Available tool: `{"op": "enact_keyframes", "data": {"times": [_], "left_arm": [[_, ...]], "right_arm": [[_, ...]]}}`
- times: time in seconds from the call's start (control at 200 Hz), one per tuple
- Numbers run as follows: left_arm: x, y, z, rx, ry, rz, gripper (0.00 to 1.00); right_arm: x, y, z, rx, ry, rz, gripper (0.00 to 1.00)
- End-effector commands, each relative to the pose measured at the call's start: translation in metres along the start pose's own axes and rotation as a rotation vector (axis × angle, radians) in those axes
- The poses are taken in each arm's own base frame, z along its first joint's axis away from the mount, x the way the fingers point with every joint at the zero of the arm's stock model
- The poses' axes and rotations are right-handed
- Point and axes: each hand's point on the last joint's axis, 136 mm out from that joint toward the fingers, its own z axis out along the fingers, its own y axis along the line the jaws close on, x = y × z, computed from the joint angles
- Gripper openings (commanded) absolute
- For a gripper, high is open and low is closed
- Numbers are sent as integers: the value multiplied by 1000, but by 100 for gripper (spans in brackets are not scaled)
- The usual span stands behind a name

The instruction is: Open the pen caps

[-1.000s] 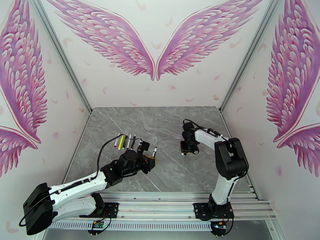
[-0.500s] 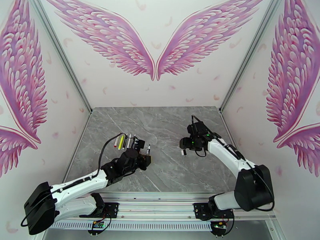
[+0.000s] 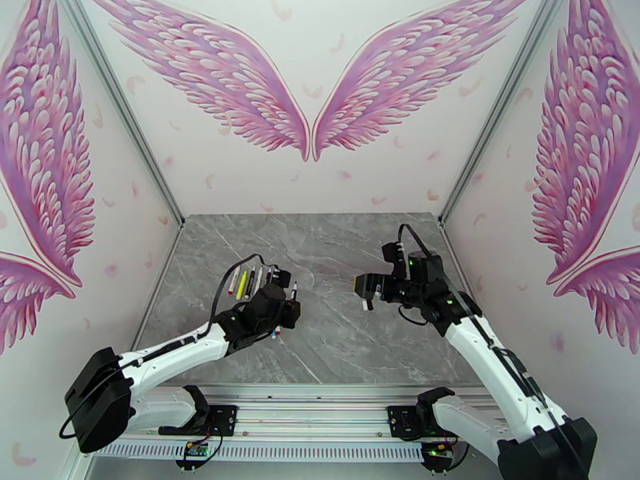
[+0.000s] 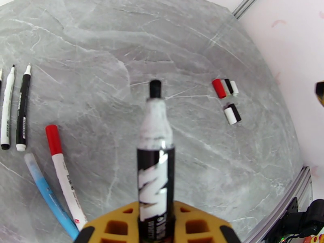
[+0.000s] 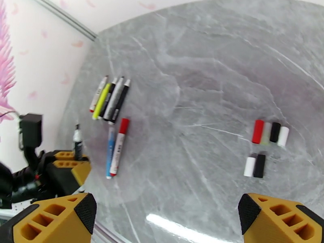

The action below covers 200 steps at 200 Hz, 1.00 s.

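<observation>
My left gripper [image 4: 156,229] is shut on an uncapped black pen [image 4: 155,158] that points away from the wrist, its black tip bare. In the top view the left gripper [image 3: 286,309] hovers just right of the row of pens [image 3: 248,282]. Several loose pen caps lie on the right side of the table: a row with a red cap [image 5: 257,131] and a black cap [image 5: 275,132], and a white and black pair [image 5: 254,166] nearer. My right gripper [image 5: 166,215] hangs above the table with its yellow fingers [image 5: 60,215] wide apart, open and holding nothing, left of the caps.
A red-capped white pen [image 5: 118,147] and a blue pen [image 5: 110,152] lie side by side near the left gripper. Several more pens, one yellow [image 5: 101,100], lie in a row behind them. The grey marble table [image 3: 320,258] is walled on three sides.
My right gripper has opened wide, and its arm has stretched out to the right and risen. The left arm has carried the black pen a little back and left.
</observation>
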Motion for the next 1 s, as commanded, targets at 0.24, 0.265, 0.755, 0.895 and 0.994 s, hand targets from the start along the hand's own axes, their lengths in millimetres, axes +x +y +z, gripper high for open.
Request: {"op": "enact_keyframes", "data": {"times": [0.24, 0.265, 0.755, 0.895, 0.994], "left_arm": [[-35, 63, 19, -231, 94, 144, 5], [-38, 67, 21, -246, 98, 158, 5], [-46, 109, 84, -371, 222, 238, 4], [-43, 117, 100, -402, 240, 238, 4], [-43, 122, 108, -425, 244, 235, 4]], "right_arm": [[13, 38, -35, -160, -54, -77, 99], [14, 38, -35, -161, -54, -75, 99], [15, 33, -37, -123, -43, -65, 99], [15, 32, -37, -116, -41, -63, 99], [17, 31, -36, -112, -37, -60, 99]]}}
